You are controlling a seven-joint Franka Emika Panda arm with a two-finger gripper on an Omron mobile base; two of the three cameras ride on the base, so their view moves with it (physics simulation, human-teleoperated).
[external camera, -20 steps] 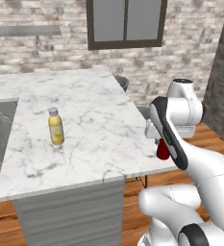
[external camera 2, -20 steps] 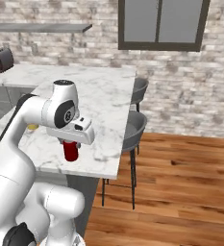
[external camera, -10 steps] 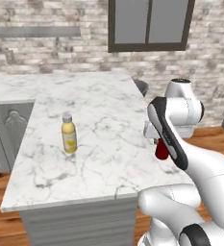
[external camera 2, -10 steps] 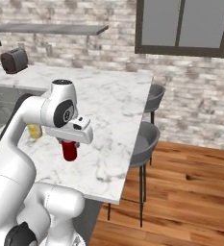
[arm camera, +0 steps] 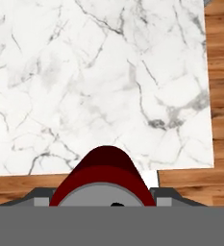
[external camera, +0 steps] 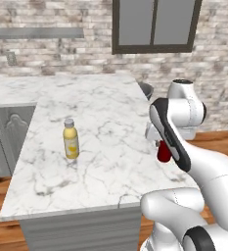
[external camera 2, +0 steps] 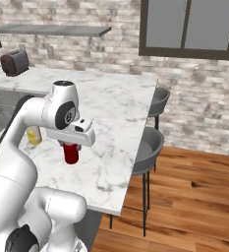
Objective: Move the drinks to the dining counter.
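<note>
Base has driven closer, shifting the whole view; gripper [external camera 2: 71, 145] fingers stay clamped on the red can [external camera 2: 71, 153], held above the dining counter surface [external camera: 110, 127], well apart from the yellow bottle [external camera: 70, 139] standing upright on it.

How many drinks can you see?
2. The yellow bottle stands on the dining counter. The red can hangs in the gripper above the counter.
</note>
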